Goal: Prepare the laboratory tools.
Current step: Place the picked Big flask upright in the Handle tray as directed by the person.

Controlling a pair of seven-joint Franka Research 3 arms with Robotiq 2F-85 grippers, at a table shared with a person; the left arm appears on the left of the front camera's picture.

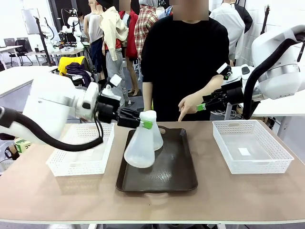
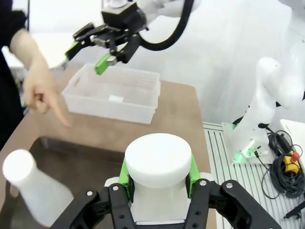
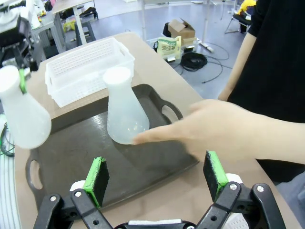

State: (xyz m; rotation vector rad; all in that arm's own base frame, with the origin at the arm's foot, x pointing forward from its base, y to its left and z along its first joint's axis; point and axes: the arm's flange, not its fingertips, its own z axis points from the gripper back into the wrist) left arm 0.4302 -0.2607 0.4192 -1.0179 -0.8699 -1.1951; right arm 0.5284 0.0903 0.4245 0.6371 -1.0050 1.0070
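One translucent white flask (image 1: 139,149) hangs tilted above the dark brown tray (image 1: 177,177). My left gripper (image 1: 146,124) is shut on its neck, and the flask's white top (image 2: 158,160) sits between the green pads (image 2: 124,172). The second flask (image 1: 157,137) stands upright on the tray's far part, also in the right wrist view (image 3: 124,112) and the left wrist view (image 2: 26,187). My right gripper (image 1: 203,106) hovers open over the table's far side with nothing in it (image 3: 155,176). The person's hand (image 3: 224,131) points a finger down toward the tray's far right part.
A white mesh basket (image 1: 64,164) lies left of the tray and another (image 1: 267,167) lies to its right, holding a small white slip. The person stands at the far edge behind the tray. Bare tabletop runs along the front edge.
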